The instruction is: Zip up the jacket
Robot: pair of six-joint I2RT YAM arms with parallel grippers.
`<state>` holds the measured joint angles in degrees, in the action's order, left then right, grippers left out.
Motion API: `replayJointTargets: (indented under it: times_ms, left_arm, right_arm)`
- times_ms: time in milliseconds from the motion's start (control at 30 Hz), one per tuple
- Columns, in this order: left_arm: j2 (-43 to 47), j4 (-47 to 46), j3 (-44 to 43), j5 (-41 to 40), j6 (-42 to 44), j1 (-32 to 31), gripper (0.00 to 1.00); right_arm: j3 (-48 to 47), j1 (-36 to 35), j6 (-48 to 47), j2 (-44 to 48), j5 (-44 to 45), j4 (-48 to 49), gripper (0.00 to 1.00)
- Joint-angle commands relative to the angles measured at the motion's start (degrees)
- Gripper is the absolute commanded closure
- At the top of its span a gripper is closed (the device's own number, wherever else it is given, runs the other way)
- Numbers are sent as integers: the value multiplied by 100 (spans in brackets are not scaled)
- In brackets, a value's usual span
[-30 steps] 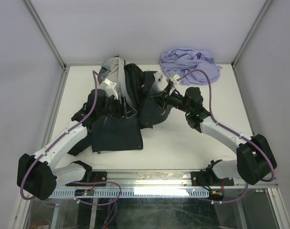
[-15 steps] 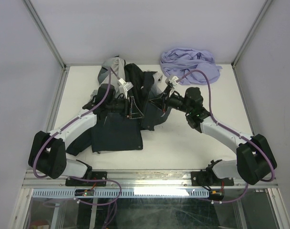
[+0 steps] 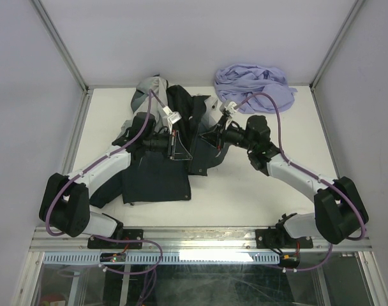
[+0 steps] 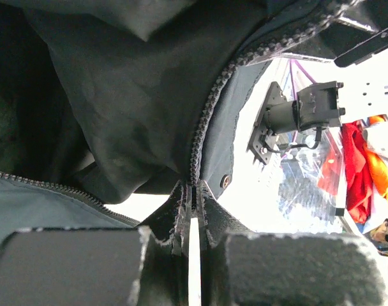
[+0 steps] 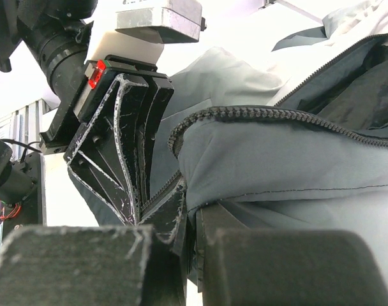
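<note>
You have the jacket (image 3: 157, 175) lying open and rumpled at the left-centre of the desk (image 3: 258, 191), its dark panel spread toward the near edge and its grey part bunched at the far side. The lavender garment (image 3: 254, 80) sits apart at the far right and plays no part. Your left hand (image 3: 181, 152) is clamped on one front edge: its wrist view shows the zipper teeth (image 4: 205, 118) running straight down into the pinch of the fingers. Your right hand (image 3: 205, 137) is likewise closed on jacket cloth, with a toothed edge arching just above its fingers in its own view. The two hands stand close together over the middle of the garment, tips toward each other; whether they touch cannot be told. Judgement: the step in hand is bringing the two zipper halves together. No teeth are seen meshed, so the zip is not yet started. The slider and the bottom pin cannot be made out in any view. The next move calls for you to locate those ends, set the two tapes parallel and taut, and seat the pin before any pull. Slack cloth between the hands risks a snag.
</note>
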<state>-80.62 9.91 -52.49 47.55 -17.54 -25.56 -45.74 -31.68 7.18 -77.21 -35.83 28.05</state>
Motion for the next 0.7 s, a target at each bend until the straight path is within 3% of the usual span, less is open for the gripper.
replayJointTargets:
  times_ms: [0, 133, 200, 233, 300, 467, 667]
  left_arm:
    - [123, -535, -109, 223, -166, -71, 100]
    - [273, -936, 71, 20, -761, -72, 100]
    - [333, -1221, 194, 41, -1138, -73, 100]
    - [367, -1370, 262, 39, -1303, -73, 100]
    - [442, -1597, 390, -13, -1640, -72, 100]
    - [626, -1732, 506, -260, -2189, -67, 100]
    - [777, -1934, 640, -425, -2580, -94, 100]
  right_arm:
    - [-411, 32, -62, 194, -90, -216, 96]
    - [-470, 32, -62, 553, -90, -1184, 96]
    - [-461, 35, 72, 788, 982, -1733, 41]
    - [-481, 33, 72, 917, 982, -2035, 41]
    - [-563, 34, 100, 1182, 1452, -2672, 30]
    - [-603, 16, 503, 1842, 1695, -3519, 23]
    - [-453, -591, 1598, 1895, 1378, -3437, 27]
